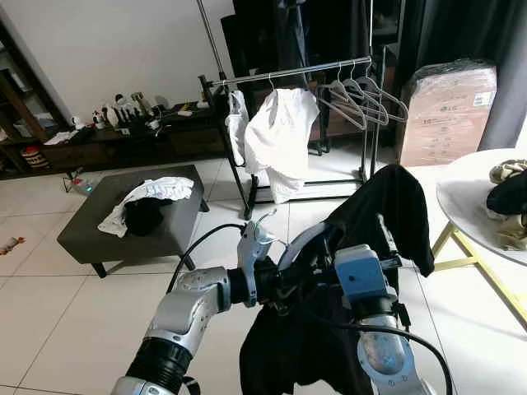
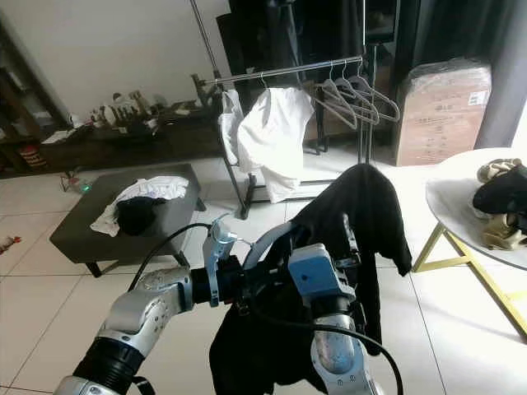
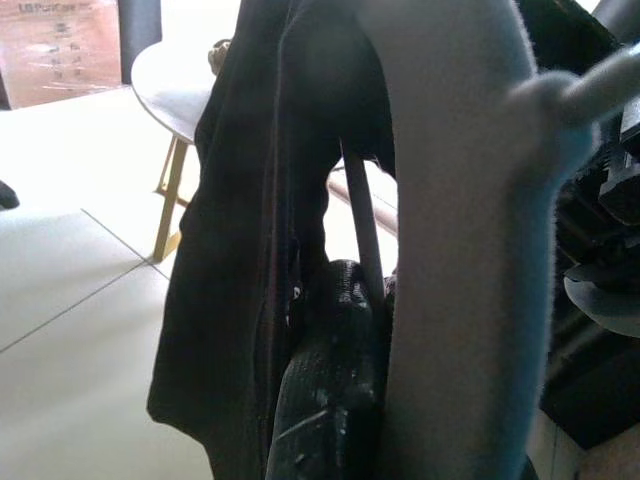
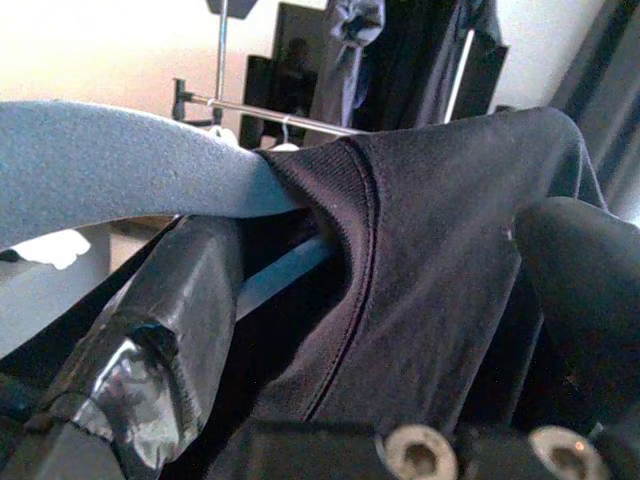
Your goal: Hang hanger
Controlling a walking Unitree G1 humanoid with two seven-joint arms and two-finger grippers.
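Observation:
A grey velvet hanger (image 1: 301, 239) with a metal hook (image 1: 262, 220) is held low in front of me, a black garment (image 1: 399, 202) draped over it. My left gripper (image 1: 284, 288) is shut on the hanger near its neck; the left wrist view shows the grey hanger (image 3: 470, 250) against a black finger (image 3: 330, 400). My right gripper (image 1: 387, 244) is open around the garment-covered hanger arm; its fingers (image 4: 150, 330) sit either side of the black cloth (image 4: 430, 250). The clothes rack rail (image 1: 296, 72) stands a few steps ahead.
On the rail hang a white shirt (image 1: 280, 136) and several empty hangers (image 1: 362, 95). A dark ottoman (image 1: 99, 239) with clothes lies ahead on the left, a wrapped box (image 1: 449, 111) at back right, a round white table (image 1: 469, 206) with clothes on the right.

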